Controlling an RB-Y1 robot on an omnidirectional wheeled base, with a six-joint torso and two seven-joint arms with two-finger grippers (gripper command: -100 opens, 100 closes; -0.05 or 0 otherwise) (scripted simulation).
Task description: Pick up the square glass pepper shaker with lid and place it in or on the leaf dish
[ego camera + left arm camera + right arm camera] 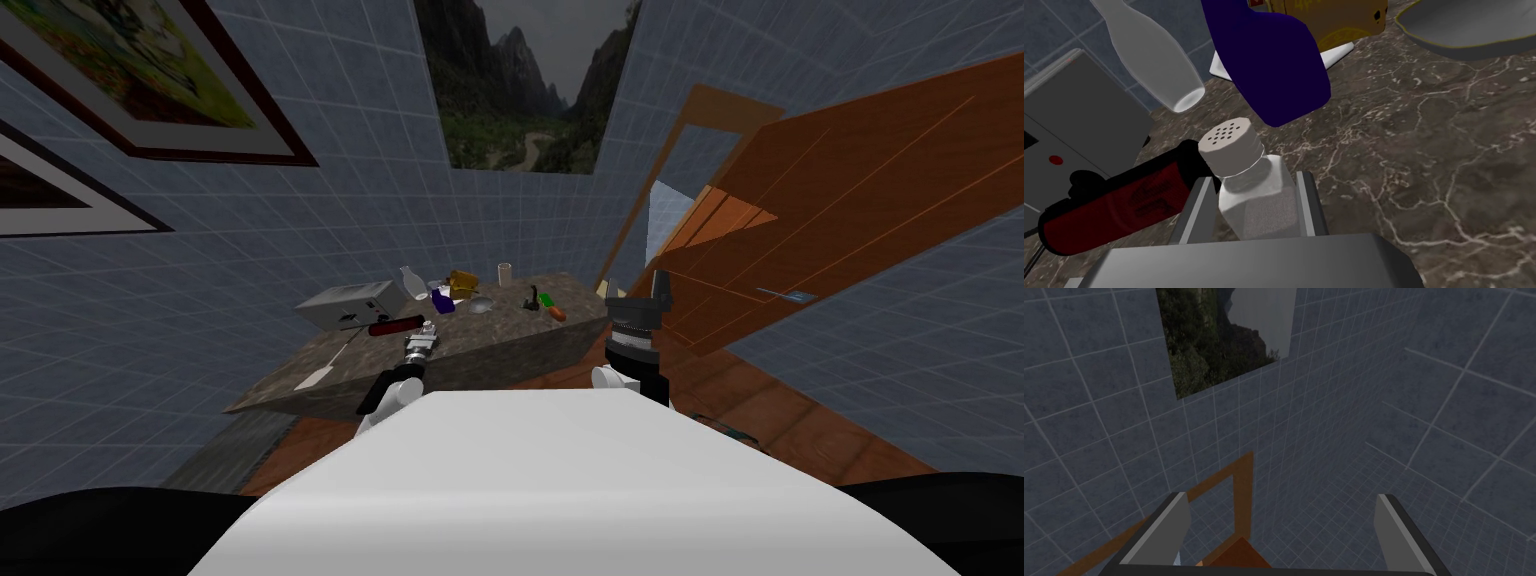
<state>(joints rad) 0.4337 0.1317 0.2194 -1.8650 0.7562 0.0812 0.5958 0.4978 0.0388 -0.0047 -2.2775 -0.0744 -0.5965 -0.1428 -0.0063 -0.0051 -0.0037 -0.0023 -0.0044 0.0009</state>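
Note:
A square clear shaker (1263, 202) with a white perforated lid (1230, 142) and grey grains inside leans between the fingers of my left gripper (1256, 184), which press its two sides. In the head view that gripper (422, 340) is over the near left part of the dark marble table (520, 330). The leaf dish (1464, 30), grey with a yellowish rim, lies farther out on the table, off to one side, also seen as the dish (482, 303) near the table's middle. My right gripper (1281, 513) is open and held up by the table's right end (633, 292).
Close around the shaker are a red and black handled tool (1119, 200), a grey appliance (1069, 130), an upright white bottle (1154, 55), a dark blue object (1274, 65) and a yellow-brown box (1334, 20). A cup (505, 272) and a carrot (556, 313) lie beyond. A wooden door (850, 220) stands right.

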